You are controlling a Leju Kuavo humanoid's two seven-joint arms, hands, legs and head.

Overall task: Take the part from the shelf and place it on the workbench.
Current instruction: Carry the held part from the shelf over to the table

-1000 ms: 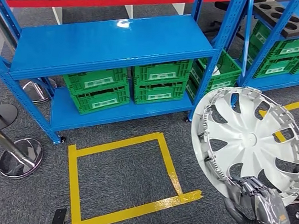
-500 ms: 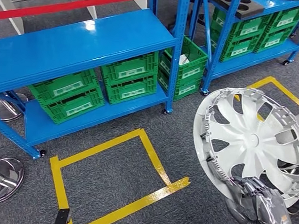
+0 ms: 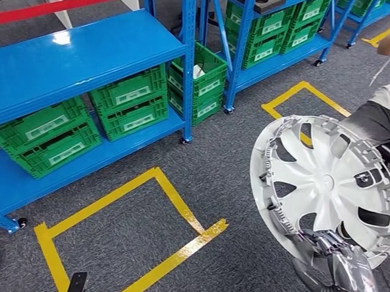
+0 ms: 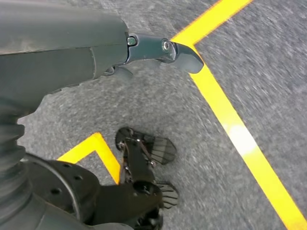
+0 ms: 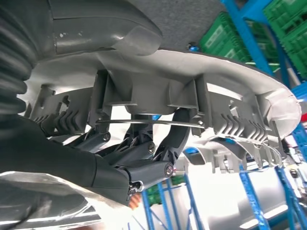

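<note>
I have one part in hand: a single silver-white wheel cover [image 3: 326,184], held upright and tilted over the grey carpet at the right of the head view. My right hand [image 3: 343,271] grips it at the lower rim; in the right wrist view the thumb lies over the outer face and the dark fingers [image 5: 173,139] curl in behind the rim of the wheel cover [image 5: 224,91]. My left hand [image 4: 108,52] hangs above the floor with nothing in it, one finger extended straight.

Count of fixtures: three blue shelving units. On the near shelf [image 3: 83,50], the lower level carries four green crates [image 3: 131,102] in two stacks of two; their contents are hidden. One more stack of two green crates [image 3: 200,77] stands between the nearest two units, with something white inside that I cannot identify. The other shelves hold further green crates, number unclear.

Three yellow tape squares [image 3: 127,234] mark the floor. A person [image 3: 385,114] is just behind the cover.
</note>
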